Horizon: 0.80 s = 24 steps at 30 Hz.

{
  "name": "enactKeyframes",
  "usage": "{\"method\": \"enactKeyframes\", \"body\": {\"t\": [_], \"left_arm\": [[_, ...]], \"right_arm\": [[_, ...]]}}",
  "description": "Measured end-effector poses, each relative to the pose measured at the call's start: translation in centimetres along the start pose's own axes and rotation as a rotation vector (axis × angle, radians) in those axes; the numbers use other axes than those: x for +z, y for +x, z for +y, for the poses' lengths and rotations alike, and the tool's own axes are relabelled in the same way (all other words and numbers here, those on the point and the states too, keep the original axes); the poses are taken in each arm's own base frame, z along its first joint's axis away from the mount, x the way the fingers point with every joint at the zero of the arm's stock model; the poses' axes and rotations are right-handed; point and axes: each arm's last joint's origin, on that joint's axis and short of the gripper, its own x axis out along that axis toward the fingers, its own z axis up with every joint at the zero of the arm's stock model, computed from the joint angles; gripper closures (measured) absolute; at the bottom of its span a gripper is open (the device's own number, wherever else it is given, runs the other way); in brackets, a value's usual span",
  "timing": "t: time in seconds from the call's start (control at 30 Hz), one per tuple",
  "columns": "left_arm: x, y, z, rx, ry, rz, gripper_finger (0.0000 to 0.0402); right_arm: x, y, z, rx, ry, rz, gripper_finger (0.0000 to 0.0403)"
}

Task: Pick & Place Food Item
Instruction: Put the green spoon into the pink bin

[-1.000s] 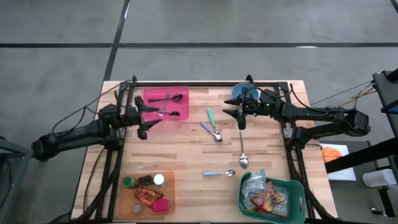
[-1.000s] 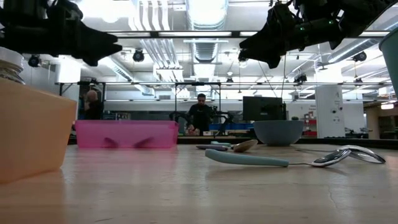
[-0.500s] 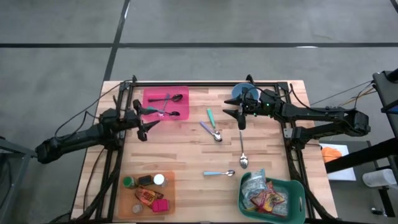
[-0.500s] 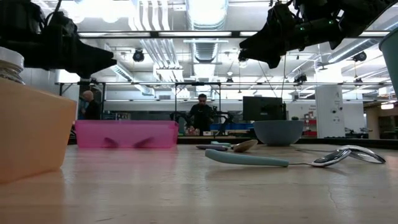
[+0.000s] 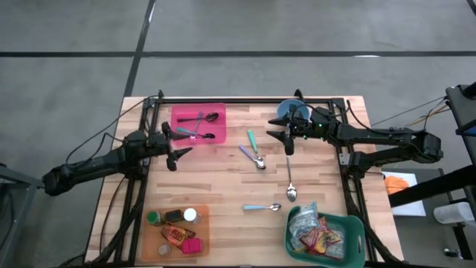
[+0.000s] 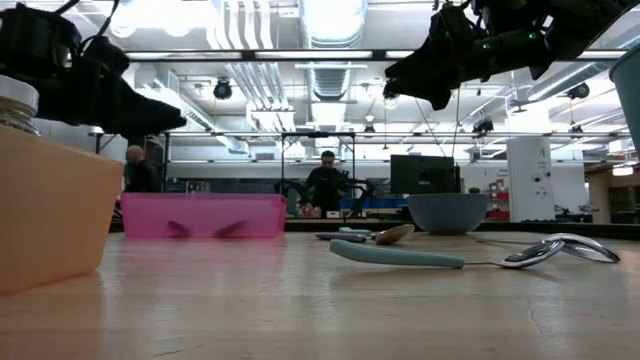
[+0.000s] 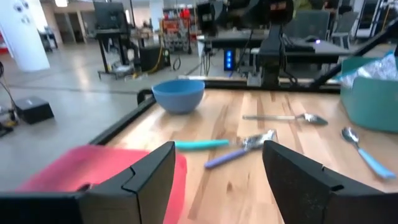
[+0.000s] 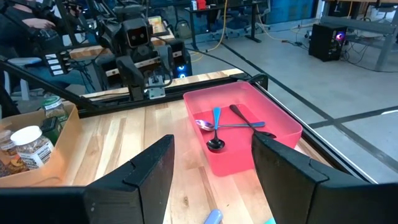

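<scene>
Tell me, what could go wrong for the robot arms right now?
1. The left gripper hangs open and empty by the pink bin; moving carelessly, it might bump the bin's wall and jolt the spoons inside.
2. The right gripper hangs open above the long silver spoon; coming straight down, it could knock that spoon.
3. The food packets sit far away in the green basket, so a reach passes loose spoons that could be swept aside.
</scene>
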Motion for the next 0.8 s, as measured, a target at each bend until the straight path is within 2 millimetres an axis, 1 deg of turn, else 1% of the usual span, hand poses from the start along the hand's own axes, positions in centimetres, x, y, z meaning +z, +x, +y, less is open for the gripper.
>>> {"method": "enactKeyframes", "body": {"t": [0.27,0.8], "left_arm": [[-1.2,-0.1,-0.1,-0.009,-0.02,0.126,0.0158],[-1.5,-0.1,-0.1,-0.011,-0.025,0.152,0.0158]], "right_arm": [[0.0,0.0,0.0,0.0,0.0,0.0,0.0192],[0.0,0.0,0.0,0.0,0.0,0.0,0.0192]]}}
